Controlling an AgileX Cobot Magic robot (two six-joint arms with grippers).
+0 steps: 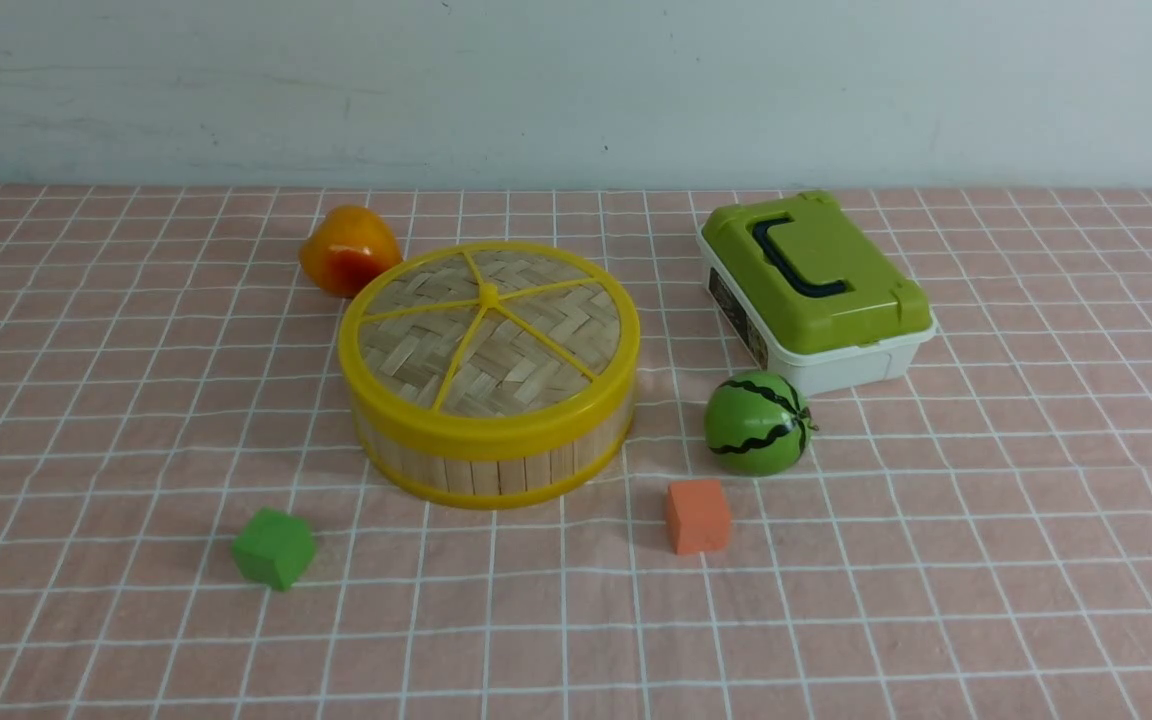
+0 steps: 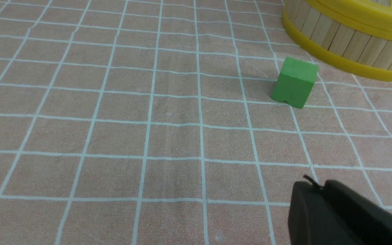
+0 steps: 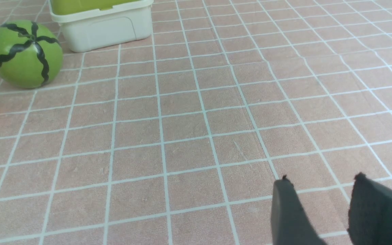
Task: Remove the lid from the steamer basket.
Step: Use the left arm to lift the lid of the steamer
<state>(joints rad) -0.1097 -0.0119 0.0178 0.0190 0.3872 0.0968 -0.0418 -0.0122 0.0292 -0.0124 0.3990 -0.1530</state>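
Nearest the near edge, the left claw (image 2: 320, 186) hangs over bare cloth with its fingers pressed together and empty. The right claw (image 3: 322, 177) hangs likewise, its fingers parted and holding nothing. Neither shows in the front view, so both are well short of the work. Beyond them a green cube (image 1: 273, 547) lies toward the left edge and an orange cube (image 1: 697, 515) right of centre. A low reach from either side could knock one into the basket (image 1: 496, 462). The basket stands about mid-desk, a little left, with the lid (image 1: 489, 330) seated flat on it, rim over rim. The fit looks snug and the basket light, so a pull on the small knob may slip off. It may also lift both together unless the other claw holds the wall. A sideways shove could slide the basket into the melon (image 1: 757, 423), or back into the fruit (image 1: 348, 250) just behind it. The box (image 1: 816, 290) toward the far right corner looks safely apart.
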